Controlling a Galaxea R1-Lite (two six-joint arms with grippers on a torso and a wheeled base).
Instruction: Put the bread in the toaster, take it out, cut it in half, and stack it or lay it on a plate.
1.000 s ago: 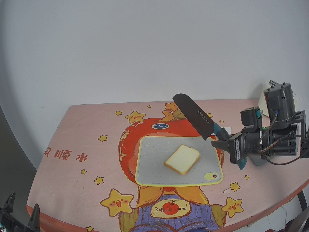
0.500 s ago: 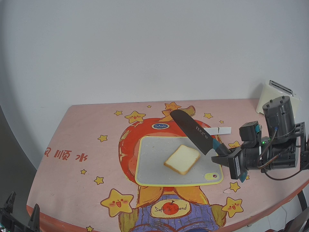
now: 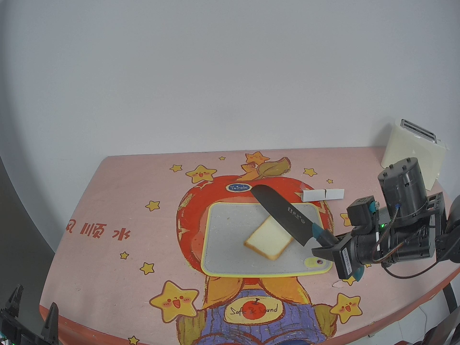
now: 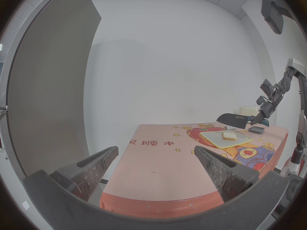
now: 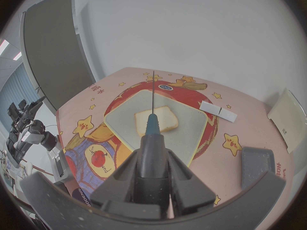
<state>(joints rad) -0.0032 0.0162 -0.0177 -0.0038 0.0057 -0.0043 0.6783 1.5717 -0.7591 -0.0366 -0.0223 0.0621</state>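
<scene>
Pink cartoon-printed table [image 3: 120,207] holds a grey yellow-rimmed cutting board [image 3: 225,250] at centre of the head view, pale bread slice [image 3: 268,243] flat on it. Cutting looks in hand: right gripper [image 3: 329,249], lower right, pinches a black-bladed teal-handled knife [image 3: 282,212] above the slice; next probably calls for a straight press across its middle. Left gripper [image 4: 156,150] is spread. Dark grey plate [image 5: 257,165] bears no bread.

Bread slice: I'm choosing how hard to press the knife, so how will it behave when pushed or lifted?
The bread slice looks soft and light, so it would probably squash under the knife before parting. It lies loose on the smooth cutting board, so it may slide. Lifted by one edge, it would likely sag.
</scene>
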